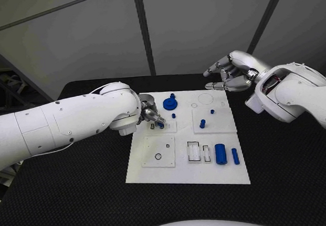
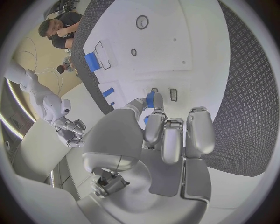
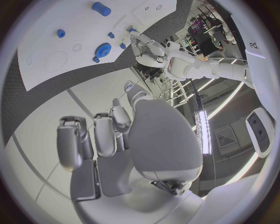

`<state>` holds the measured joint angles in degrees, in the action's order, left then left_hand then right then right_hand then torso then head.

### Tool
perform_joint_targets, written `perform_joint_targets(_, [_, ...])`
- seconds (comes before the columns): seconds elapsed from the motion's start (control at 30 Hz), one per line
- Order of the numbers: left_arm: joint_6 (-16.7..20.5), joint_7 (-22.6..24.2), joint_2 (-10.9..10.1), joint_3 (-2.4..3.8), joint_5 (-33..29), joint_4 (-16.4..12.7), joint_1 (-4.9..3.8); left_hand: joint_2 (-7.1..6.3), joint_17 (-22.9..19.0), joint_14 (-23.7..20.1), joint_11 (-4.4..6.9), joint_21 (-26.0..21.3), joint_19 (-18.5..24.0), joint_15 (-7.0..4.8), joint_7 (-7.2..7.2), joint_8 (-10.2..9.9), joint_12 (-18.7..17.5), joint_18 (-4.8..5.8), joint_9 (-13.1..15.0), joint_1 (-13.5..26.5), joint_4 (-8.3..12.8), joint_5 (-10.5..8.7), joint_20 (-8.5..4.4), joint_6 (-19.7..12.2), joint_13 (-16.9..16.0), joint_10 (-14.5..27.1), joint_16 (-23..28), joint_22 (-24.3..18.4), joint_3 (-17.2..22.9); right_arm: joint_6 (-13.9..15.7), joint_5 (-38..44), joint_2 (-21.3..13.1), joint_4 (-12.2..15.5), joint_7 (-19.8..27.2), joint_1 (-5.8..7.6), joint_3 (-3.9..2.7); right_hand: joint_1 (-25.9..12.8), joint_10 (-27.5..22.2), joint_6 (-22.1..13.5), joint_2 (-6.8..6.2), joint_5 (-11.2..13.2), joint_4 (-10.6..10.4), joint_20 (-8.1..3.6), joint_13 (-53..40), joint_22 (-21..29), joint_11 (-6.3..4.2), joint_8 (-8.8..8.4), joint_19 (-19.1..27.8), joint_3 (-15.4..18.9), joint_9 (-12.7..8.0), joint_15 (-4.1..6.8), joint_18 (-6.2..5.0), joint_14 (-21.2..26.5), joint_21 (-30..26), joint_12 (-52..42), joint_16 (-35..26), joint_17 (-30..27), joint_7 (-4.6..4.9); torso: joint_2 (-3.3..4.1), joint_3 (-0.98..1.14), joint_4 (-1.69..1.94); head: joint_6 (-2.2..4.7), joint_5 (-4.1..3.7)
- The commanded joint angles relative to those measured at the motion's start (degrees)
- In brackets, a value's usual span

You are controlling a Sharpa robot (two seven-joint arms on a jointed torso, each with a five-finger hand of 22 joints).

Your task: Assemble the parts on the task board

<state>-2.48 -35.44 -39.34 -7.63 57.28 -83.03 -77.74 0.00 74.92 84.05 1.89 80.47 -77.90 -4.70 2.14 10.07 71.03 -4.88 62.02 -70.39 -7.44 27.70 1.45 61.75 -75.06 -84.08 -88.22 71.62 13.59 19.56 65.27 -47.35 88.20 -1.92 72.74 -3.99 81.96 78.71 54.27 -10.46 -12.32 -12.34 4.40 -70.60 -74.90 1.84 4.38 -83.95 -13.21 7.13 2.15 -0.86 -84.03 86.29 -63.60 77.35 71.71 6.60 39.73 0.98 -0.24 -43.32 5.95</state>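
Left hand (image 1: 149, 115): fingers pinch a small blue part (image 2: 150, 99) over the board's (image 1: 168, 173) left rear block.
Right hand (image 1: 232, 71): raised behind the board, fingers curled, holding nothing.
Risk: part may tilt or slip at insertion, since the pinch is shallow.
Left wrist view shows the slots (image 2: 173, 94) beside the part; head view shows the gear (image 1: 169, 102) and cylinders (image 1: 221, 154).

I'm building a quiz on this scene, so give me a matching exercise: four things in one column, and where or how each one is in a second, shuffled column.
Things:
1. left hand
2. right hand
3. blue gear
4. blue cylinder

States:
A. raised beyond the board's far edge, holding nothing
B. lying near the board's near right corner
C. pinching a small blue part over the board
D. at the board's far side, beside the left hand

Pairs: 1-C, 2-A, 3-D, 4-B
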Motion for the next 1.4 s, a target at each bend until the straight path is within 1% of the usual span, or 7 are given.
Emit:
perform_joint_targets(0.03, [0.41,0.22,0.18,0.02,3.06,0.04,0.11,0.31,13.14,5.45,-0.04,-0.07,-0.17,-0.36,0.04,-0.03,-0.11,0.66,0.21,0.43,10.57,0.04,0.06,0.41,-10.54,-3.07,-0.36,0.09,10.94,-0.39,-0.08,0.08,0.00,0.23,0.11,-0.04,-0.51,0.05,0.36,0.05,-0.23,-0.07,-0.53,-0.02,-10.25,-0.14,-0.37,-2.96,-0.43,-0.08,0.39,-0.47,-1.75,-0.16,0.18,-0.12,0.07,0.10,0.02,-0.01,-0.02,-0.07,-0.01])
perform_joint_targets(0.4, [0.46,0.19,0.53,0.02,3.47,0.11,0.69,0.28,13.14,5.45,-0.04,-0.06,-0.19,-0.36,0.04,-0.04,-0.05,0.66,0.28,0.52,10.63,-0.03,0.05,0.42,-10.57,-3.10,-0.36,0.12,11.13,-0.55,-0.08,0.14,-0.06,0.21,0.11,-0.04,-0.57,0.10,0.38,0.08,-0.34,-0.08,-0.54,-0.06,-10.28,-0.14,-0.42,-2.99,-0.50,-0.12,0.40,-0.46,-1.78,-0.14,0.10,-0.08,0.17,0.10,-0.03,0.02,0.06,-0.42,-0.10])
perform_joint_targets(0.57, [0.43,0.12,0.66,0.02,3.49,0.31,0.89,0.23,13.16,5.45,-0.04,-0.07,-0.18,-0.37,0.04,-0.04,-0.19,0.66,0.38,0.66,10.71,-0.15,0.04,0.44,-10.55,-3.10,-0.37,0.12,11.38,-0.64,-0.08,0.21,-0.10,0.19,0.11,-0.04,-0.57,0.10,0.38,0.08,-0.34,-0.08,-0.54,-0.06,-10.28,-0.14,-0.42,-2.99,-0.50,-0.12,0.40,-0.46,-1.78,-0.14,0.10,-0.08,0.17,0.10,-0.07,0.05,-0.03,-0.49,-0.16])
perform_joint_targets(0.67, [0.35,0.03,0.68,0.02,3.49,0.44,0.99,0.23,13.16,5.45,-0.04,-0.07,-0.18,-0.37,0.04,-0.04,-0.19,0.66,0.38,0.66,10.71,-0.15,0.04,0.44,-10.55,-3.10,-0.37,0.12,11.38,-0.69,-0.08,0.21,-0.08,0.19,0.11,-0.04,-0.57,0.10,0.38,0.08,-0.34,-0.08,-0.54,-0.06,-10.28,-0.14,-0.42,-2.99,-0.50,-0.12,0.40,-0.46,-1.78,-0.14,0.10,-0.08,0.17,0.10,-0.04,0.02,0.00,-0.50,-0.21])
perform_joint_targets(1.07, [-1.60,-0.33,0.71,0.01,3.49,0.27,1.21,0.12,13.20,5.46,-0.03,-0.07,-0.19,-0.38,0.03,-0.05,-0.26,0.66,0.53,0.78,10.91,-0.22,0.02,0.47,-10.57,-3.11,-0.40,0.14,11.74,-0.93,-0.08,0.33,-0.19,0.18,0.10,-0.04,-0.61,0.15,0.42,0.13,-0.40,-0.09,-0.55,-0.12,-10.31,-0.15,-0.43,-3.02,-0.56,-0.14,0.40,-0.45,-1.81,-0.12,0.00,-0.05,0.23,0.10,-0.04,0.02,0.03,-0.75,-0.07])
perform_joint_targets(1.2, [-1.88,-0.24,1.00,0.01,3.49,0.40,1.25,0.05,13.19,5.46,-0.03,-0.05,-0.22,-0.39,0.03,-0.05,-0.31,0.67,0.60,0.84,11.00,-0.20,0.02,0.50,-10.56,-3.11,-0.40,0.19,11.89,-0.96,-0.08,0.38,-0.21,0.20,0.10,-0.03,-0.61,0.15,0.42,0.13,-0.40,-0.09,-0.55,-0.12,-10.31,-0.15,-0.43,-3.02,-0.56,-0.14,0.40,-0.45,-1.81,-0.12,0.00,-0.05,0.23,0.10,-0.04,0.01,0.00,-0.71,-0.06])
perform_joint_targets(1.4, [-2.14,-0.09,1.71,0.02,3.48,1.23,1.54,-0.37,13.47,5.54,-0.03,0.10,-0.42,-0.39,-0.04,0.05,-0.03,0.74,0.91,1.60,11.00,-0.74,0.00,0.85,-10.68,-3.25,-0.61,0.52,12.16,-1.00,-0.08,0.41,-0.19,0.17,0.10,-0.03,-0.61,0.15,0.42,0.13,-0.40,-0.09,-0.55,-0.12,-10.31,-0.15,-0.43,-3.02,-0.56,-0.14,0.40,-0.45,-1.81,-0.12,0.00,-0.05,0.23,0.10,-0.02,0.00,0.08,-0.81,-0.11])
